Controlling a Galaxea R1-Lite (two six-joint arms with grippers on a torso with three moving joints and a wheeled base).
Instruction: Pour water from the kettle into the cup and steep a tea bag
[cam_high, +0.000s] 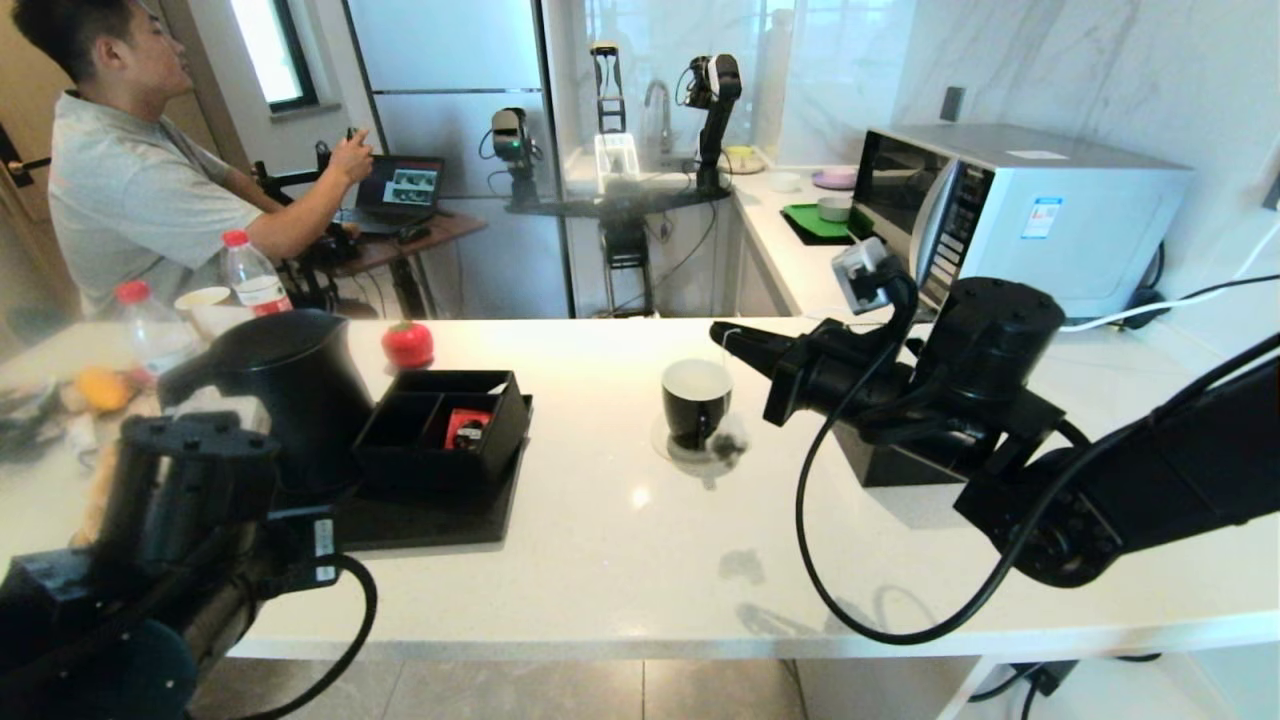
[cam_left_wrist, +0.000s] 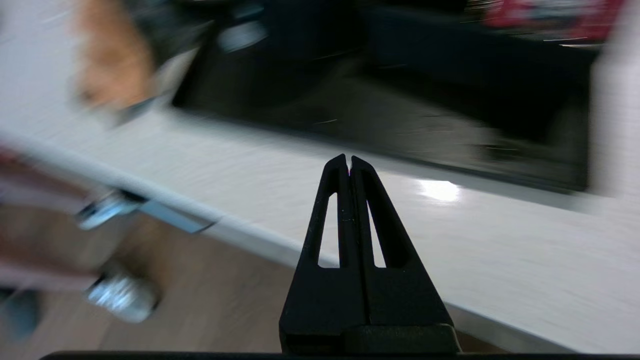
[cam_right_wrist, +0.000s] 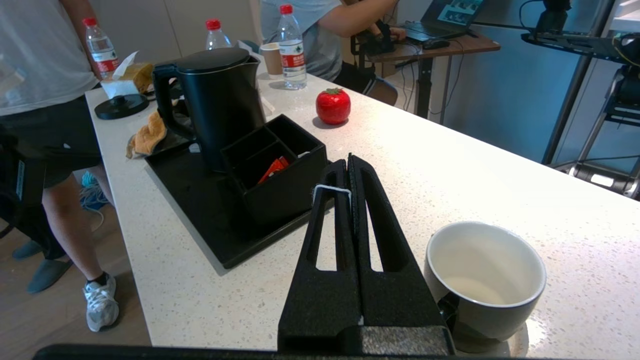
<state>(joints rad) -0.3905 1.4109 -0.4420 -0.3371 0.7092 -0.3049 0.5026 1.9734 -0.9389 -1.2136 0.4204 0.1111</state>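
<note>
Head view: the right gripper (cam_high: 722, 335) hangs beside the cup (cam_high: 696, 400), jaws pinched on the string (cam_right_wrist: 331, 189); the tea bag (cam_high: 727, 438) dangles outside the cup. The left gripper (cam_left_wrist: 348, 159), closed and empty, is near the kettle (cam_high: 290, 385). Next likely: draw back away from it.

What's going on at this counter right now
The right gripper is shut on the tea bag's string, holding it beside the cup; the tea bag hangs outside the cup, near its foot. The kettle stands on its black tray. The left gripper is shut and empty, near the counter's edge.
</note>
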